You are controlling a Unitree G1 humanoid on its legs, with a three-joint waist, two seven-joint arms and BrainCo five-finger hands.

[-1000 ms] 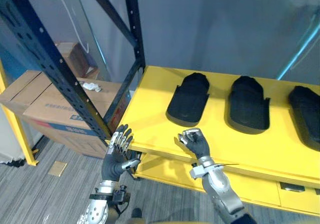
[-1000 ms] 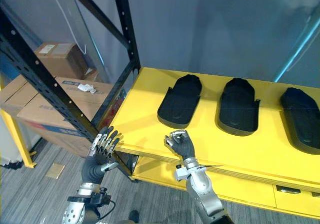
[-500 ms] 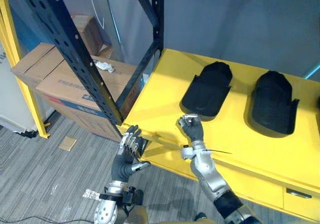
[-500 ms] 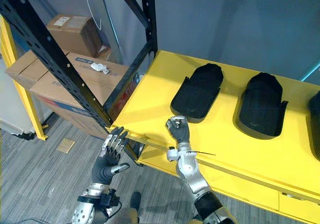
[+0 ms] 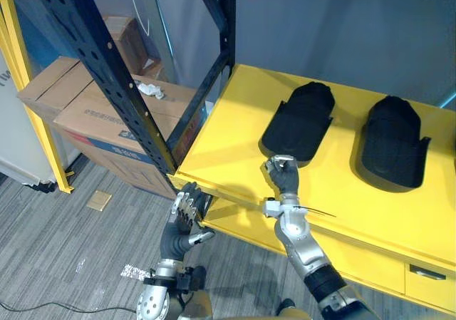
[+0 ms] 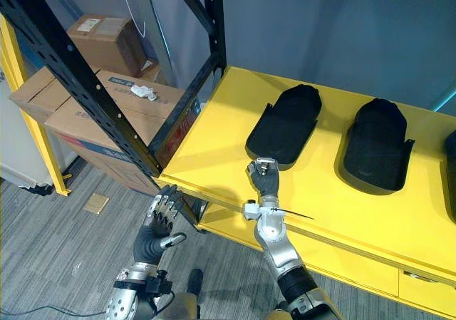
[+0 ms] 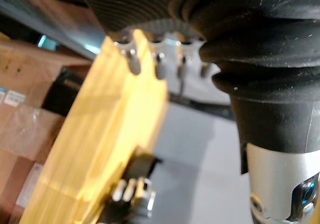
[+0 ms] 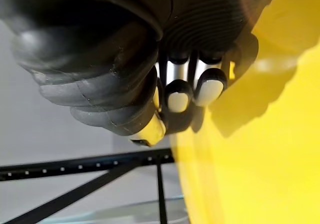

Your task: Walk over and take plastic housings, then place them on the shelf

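Black plastic housings lie in a row on the yellow shelf board (image 5: pixel 228 131): the left housing (image 5: pixel 299 120), a second housing (image 5: pixel 393 142), and the edge of a third housing (image 6: pixel 452 167) at the far right. My right hand (image 5: pixel 283 177) hovers over the board's front part, just in front of the left housing and apart from it. Its fingers (image 8: pixel 192 92) are curled with nothing in them. My left hand (image 5: pixel 182 220) is below the board's front left corner, with straight fingers (image 7: pixel 157 64) beside the yellow edge (image 7: pixel 100 149).
A black perforated upright (image 5: pixel 107 70) and diagonal brace (image 5: pixel 196 102) frame the shelf's left end. Cardboard boxes (image 5: pixel 92 124) are stacked on the floor to the left, beside a yellow post (image 5: pixel 28 92). A lower yellow tier (image 5: pixel 370 270) sits under the board. Grey carpet (image 5: pixel 64 256) lies below.
The camera has swung left and tilted, shifting the whole scene. My right hand has edged a little closer to the left housing, still curled. The left hand stays open under the corner.
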